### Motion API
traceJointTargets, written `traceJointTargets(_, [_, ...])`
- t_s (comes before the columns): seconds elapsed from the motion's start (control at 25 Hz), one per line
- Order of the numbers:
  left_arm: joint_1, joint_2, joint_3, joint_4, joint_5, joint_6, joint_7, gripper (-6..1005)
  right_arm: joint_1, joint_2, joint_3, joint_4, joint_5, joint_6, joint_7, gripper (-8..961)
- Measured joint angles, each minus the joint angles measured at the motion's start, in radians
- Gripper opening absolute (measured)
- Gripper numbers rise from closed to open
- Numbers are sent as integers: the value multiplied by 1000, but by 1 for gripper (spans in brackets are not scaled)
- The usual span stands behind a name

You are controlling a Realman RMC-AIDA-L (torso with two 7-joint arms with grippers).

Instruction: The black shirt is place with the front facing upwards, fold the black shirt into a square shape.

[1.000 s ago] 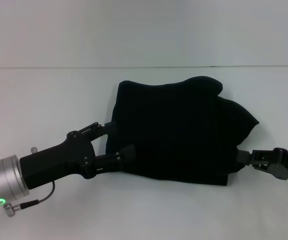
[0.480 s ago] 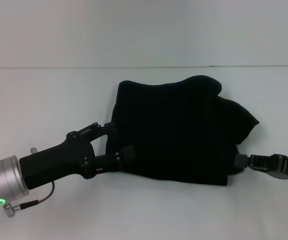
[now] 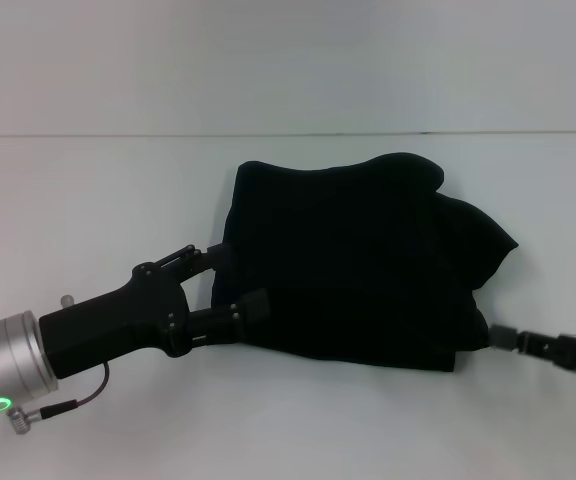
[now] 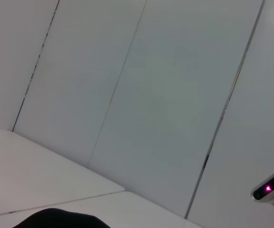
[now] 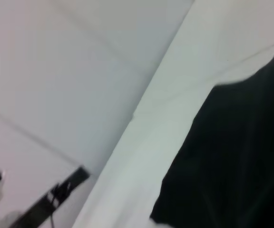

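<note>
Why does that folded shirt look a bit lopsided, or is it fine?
It is lopsided. The black shirt is a rough block, not a square: its far edge bulges, and a rounded flap sticks out on the right. The left gripper sits open at its left edge; the right gripper is just off its right corner.

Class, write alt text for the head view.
A folded black shirt lies on a white table. The left gripper, open, sits at the shirt's left edge; the right gripper is just off its near right corner.

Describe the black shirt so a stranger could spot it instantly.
On the white table, look at the middle, between the two arms. The black shirt lies there as a folded, lumpy, roughly square bundle. It is the only soft cloth thing; the left gripper beside it is hard and jointed.
</note>
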Motion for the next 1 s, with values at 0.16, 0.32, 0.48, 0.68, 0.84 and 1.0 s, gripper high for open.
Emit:
traceJointTargets(0.16, [0,-1,-10,0,0,-1,0,937,-3,-2,102,5,1,14,53,140])
traceJointTargets(0.32, [4,-1,-11,0,0,-1,0,937,29,0,194,10,5,34,133,143])
traceJointTargets(0.48, [8,-3,-19,0,1,0,4,937,100,6,193,16,-8,121,250,238])
traceJointTargets(0.68, [10,-4,-21,0,3,6,5,936,147,11,107,17,-36,197,348,461])
traceJointTargets(0.84, [13,-4,-22,0,3,8,4,936,134,1,96,17,-36,202,390,628])
traceJointTargets(1.0, [13,-4,-22,0,4,9,3,937,109,-12,95,17,-36,204,416,805])
